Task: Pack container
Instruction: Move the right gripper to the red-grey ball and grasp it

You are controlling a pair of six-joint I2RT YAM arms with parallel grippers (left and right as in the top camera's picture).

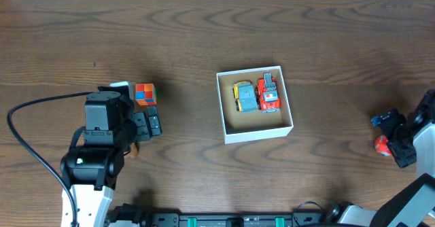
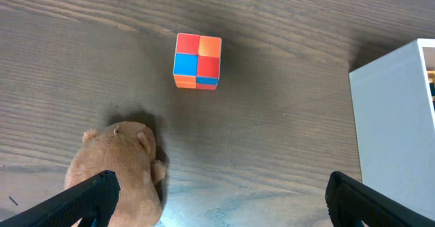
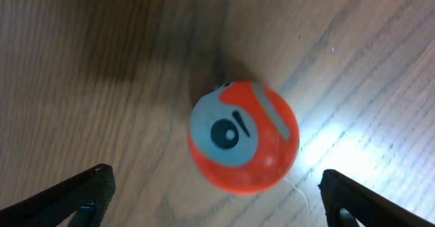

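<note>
The container, a white-walled square box with a tan bottom, sits mid-table; its white wall shows at the right of the left wrist view. Inside lie a yellow-and-blue toy car and a red toy truck. A multicoloured cube rests left of the box. My left gripper is open just near of the cube, a brown plush toy on the table below its left finger. My right gripper is open at the far right, around a red ball with a blue face, not touching it.
A black cable loops from the left arm across the table's left side. A small white part of the left arm shows just left of the cube. The table's far edge runs along the top of the overhead view.
</note>
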